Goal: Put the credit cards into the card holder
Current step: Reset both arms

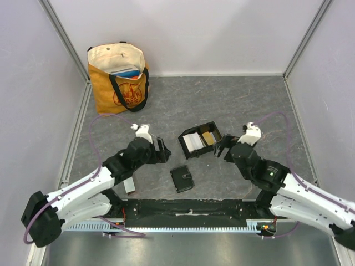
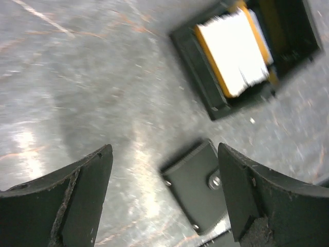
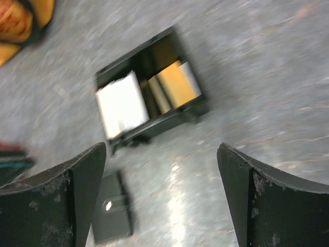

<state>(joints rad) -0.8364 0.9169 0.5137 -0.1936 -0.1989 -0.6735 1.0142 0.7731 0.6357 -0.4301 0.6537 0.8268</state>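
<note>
Worktop [image 1: 233, 100] is bearing the holder [image 1: 183, 147], cards [image 1: 194, 142] inside. Left pincer [image 1: 164, 151] and right pincer [image 1: 223, 146] are being held apart, empty. The holder is at no risk of being knocked by the right pincer, which is well above the worktop.

Black card holder [image 1: 181, 138]; pale and orange-gold credit cards [image 1: 194, 142]; black wallet [image 1: 182, 178]; mustard tote bag [image 1: 105, 91]; grey veined table [image 1: 249, 105].

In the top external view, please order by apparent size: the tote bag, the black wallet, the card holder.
1. tote bag, clearly largest.
2. card holder.
3. black wallet, somewhat smaller; it lies flat close by the holder, so nearness hardly affects this.
</note>
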